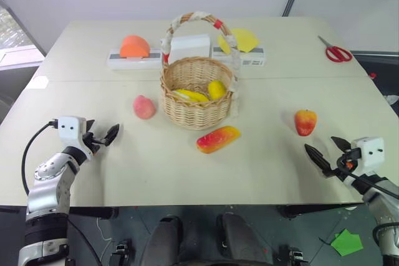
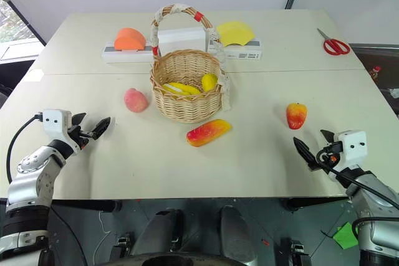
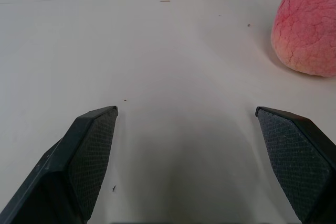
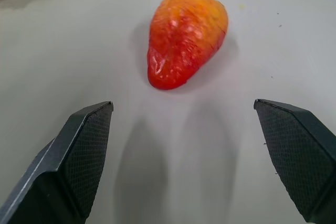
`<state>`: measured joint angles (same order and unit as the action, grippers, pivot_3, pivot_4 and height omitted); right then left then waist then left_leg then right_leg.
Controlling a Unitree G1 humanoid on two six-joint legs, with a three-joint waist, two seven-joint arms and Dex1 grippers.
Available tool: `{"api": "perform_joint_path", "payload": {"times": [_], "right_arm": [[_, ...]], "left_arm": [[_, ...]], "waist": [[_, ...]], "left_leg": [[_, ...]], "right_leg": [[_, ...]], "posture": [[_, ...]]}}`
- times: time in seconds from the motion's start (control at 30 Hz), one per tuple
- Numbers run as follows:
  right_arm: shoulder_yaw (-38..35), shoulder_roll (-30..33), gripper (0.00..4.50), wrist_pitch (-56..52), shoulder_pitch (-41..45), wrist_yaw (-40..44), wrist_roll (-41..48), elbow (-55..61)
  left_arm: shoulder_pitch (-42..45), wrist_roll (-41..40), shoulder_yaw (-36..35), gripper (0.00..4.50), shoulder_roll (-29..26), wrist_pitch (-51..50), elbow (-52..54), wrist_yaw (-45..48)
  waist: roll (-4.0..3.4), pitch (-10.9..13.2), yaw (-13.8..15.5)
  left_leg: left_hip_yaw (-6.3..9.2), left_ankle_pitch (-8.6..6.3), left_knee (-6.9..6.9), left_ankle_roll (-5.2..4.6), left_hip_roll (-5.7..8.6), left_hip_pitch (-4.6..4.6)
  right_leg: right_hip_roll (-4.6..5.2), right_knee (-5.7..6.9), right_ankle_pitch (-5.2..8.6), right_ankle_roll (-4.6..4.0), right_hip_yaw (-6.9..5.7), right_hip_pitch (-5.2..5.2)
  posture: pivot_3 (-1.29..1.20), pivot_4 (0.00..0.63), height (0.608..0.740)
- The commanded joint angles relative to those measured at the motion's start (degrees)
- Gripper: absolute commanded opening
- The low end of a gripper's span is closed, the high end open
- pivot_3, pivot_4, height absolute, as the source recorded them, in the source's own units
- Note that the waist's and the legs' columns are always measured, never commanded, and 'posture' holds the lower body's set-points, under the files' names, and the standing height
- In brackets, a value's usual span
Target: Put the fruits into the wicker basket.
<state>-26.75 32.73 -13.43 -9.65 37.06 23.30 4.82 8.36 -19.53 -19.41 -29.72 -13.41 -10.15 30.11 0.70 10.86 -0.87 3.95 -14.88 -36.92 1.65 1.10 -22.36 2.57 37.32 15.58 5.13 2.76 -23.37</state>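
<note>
Silver arms, black-fingered end effector (image 1: 101, 136)

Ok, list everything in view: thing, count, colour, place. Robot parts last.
table: 1, off-white, under everything
wicker basket: 1, light tan, cloth-wrapped handle with red band, table centre
banana: 1, yellow, in the basket
lemon: 1, yellow, in the basket
peach: 1, pinkish-red, on the table left of the basket
mango: 1, red-orange-yellow, in front of the basket
apple-like fruit: 1, red-yellow, right of the basket
white box: 1, behind the basket
orange half-dome: 1, on white base, back left
yellow angular sheet: 1, on white base, back right
scissors: 1, red handles, far right
left gripper: black fingers, open, near the peach
right gripper: black fingers, open, near the apple-like fruit
</note>
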Motion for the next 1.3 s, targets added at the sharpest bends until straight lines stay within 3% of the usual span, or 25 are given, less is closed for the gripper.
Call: {"api": "perform_joint_path", "payload": {"times": [0.03,0.4,0.7,0.97,1.13,1.3], "right_arm": [[-0.22,-0.02,4.48,1.26,0.48,-0.28,0.05,0.68],[-1.3,2.44,4.48,-3.57,4.45,-1.21,4.14,8.9],[9.13,5.8,4.48,-14.94,9.62,2.07,11.8,25.19],[23.45,4.04,4.48,-17.17,14.1,1.95,9.09,31.55],[26.83,3.24,4.48,-16.31,14.8,1.51,7.26,31.57],[27.35,2.69,4.48,-14.99,14.17,1.57,6.2,31.25]], "left_arm": [[-0.03,-0.87,-1.49,4.5,-0.29,0.8,2.49,-0.34],[3.88,-5.93,-2.25,4.5,-0.39,-5.7,7.17,-1.1],[10.6,-3.05,7.02,4.5,-5.27,-13.32,11.92,2.51],[22.38,3.33,18.51,4.5,-6.6,-18.83,4.85,6.18],[26.77,6.54,23.63,4.5,-5.69,-20.58,-0.88,8.65],[29.48,7.97,23.42,4.5,-3.71,-21.49,-5.23,7.53]], "waist": [[0.0,0.0,0.06],[0.0,0.0,-0.06],[0.0,0.0,0.09],[0.03,0.02,0.08],[0.04,0.02,-0.06],[0.04,0.02,0.09]], "left_leg": [[0.0,0.0,0.0,0.0,0.0,0.0],[0.0,0.0,-0.02,0.0,0.0,0.0],[0.05,0.0,-0.03,0.0,0.02,-0.03],[0.09,0.0,-0.05,0.0,0.06,-0.06],[0.09,0.0,-0.05,-0.01,0.08,-0.06],[0.13,0.0,-0.08,-0.01,0.1,-0.08]], "right_leg": [[0.0,0.0,0.0,0.0,0.0,0.0],[-0.01,0.01,-0.01,0.02,-0.01,0.0],[-0.03,0.01,-0.02,0.04,-0.06,0.01],[-0.11,0.01,-0.02,0.05,-0.14,0.01],[-0.12,0.01,-0.02,0.05,-0.14,-0.03],[-0.1,0.01,-0.03,0.06,-0.16,-0.01]], "posture": [[0.0,0.15,0.74],[0.0,0.15,0.74],[0.0,0.15,0.74],[0.0,0.15,0.74],[0.0,0.15,0.74],[0.0,0.15,0.74]]}}
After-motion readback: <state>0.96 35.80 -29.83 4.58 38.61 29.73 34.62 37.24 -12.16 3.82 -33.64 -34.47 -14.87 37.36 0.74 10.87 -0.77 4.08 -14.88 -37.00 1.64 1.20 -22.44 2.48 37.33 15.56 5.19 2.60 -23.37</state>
